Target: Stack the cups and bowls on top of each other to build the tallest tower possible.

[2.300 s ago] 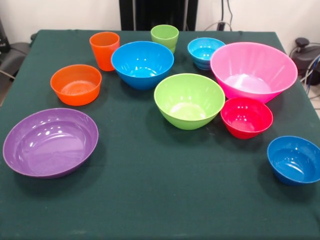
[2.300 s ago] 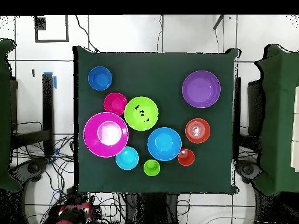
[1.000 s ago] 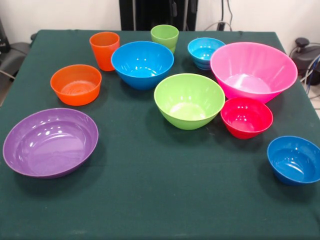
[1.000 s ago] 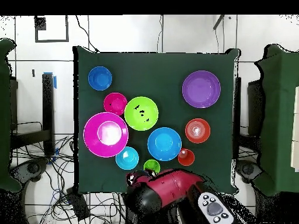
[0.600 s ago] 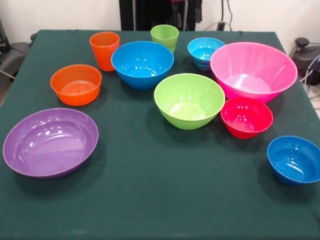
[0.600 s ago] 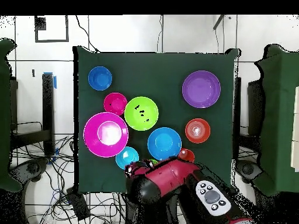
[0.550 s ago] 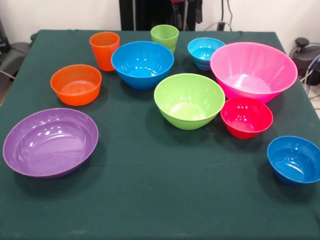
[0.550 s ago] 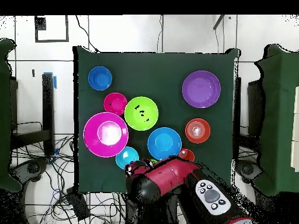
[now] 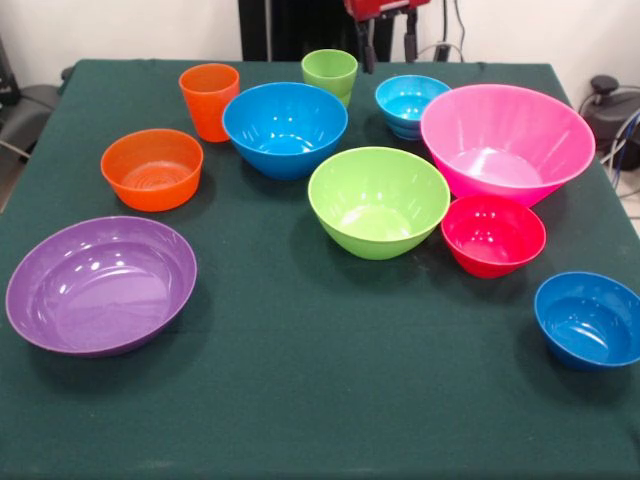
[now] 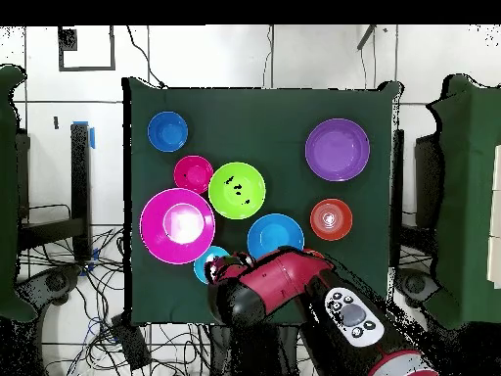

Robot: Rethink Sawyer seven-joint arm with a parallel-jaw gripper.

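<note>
One: Hand (image 9: 388,45) first — how is it held?

Two: It is seen high at the far edge of the table (image 9: 300,400), hung above the gap between the light green cup (image 9: 329,72) and the far small blue bowl (image 9: 410,104), with neither touched. Its dark fingers (image 9: 367,50) are shown apart with clear space between them, so it is judged to be spread wide and empty.

One: And how are the pieces laid out, from the near side back?

Two: Nearest are the purple bowl (image 9: 100,285) and the near small blue bowl (image 9: 588,320), set well apart at opposite sides. Behind them the red bowl (image 9: 493,235) is tucked just beside the lime green bowl (image 9: 378,200) and the pink bowl (image 9: 507,140). The orange bowl (image 9: 152,168) is placed alone on the other side. Farther back come the large blue bowl (image 9: 285,128) and the orange cup (image 9: 209,100).

One: Why is it all arranged so?

Two: Every piece is stood rim up and singly, with nothing nested, so no tower has been begun. Room for the fingers is left at most rims. In the overhead view the arm (image 10: 284,289) is stretched over the cups' corner — a first pick there is suggested, though the target cannot be told.
</note>
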